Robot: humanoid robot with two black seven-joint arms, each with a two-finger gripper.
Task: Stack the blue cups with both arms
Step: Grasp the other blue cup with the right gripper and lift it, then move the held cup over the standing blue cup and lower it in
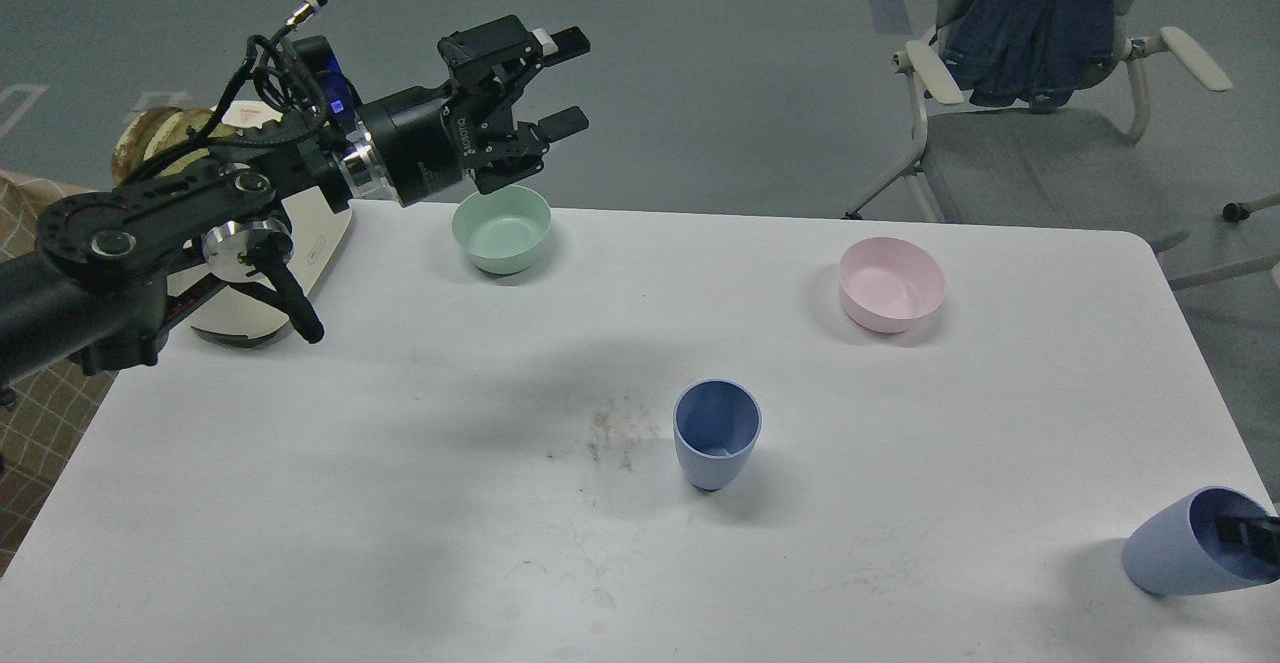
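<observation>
One blue cup (716, 435) stands upright near the middle of the white table (300, 503). A second blue cup (1175, 553) is at the right edge, tilted with its mouth turned right. A black finger of my right gripper (1256, 540) reaches inside its rim and holds it; the rest of that arm is out of view. My left gripper (566, 83) is open and empty, raised above the far left of the table, just over the mint-green bowl (502, 229) and far from both cups.
A pink bowl (891, 284) sits at the back right of the table. A white flat object (300, 263) lies at the table's left edge under my left arm. A grey chair with a denim jacket (1035, 63) stands behind the table.
</observation>
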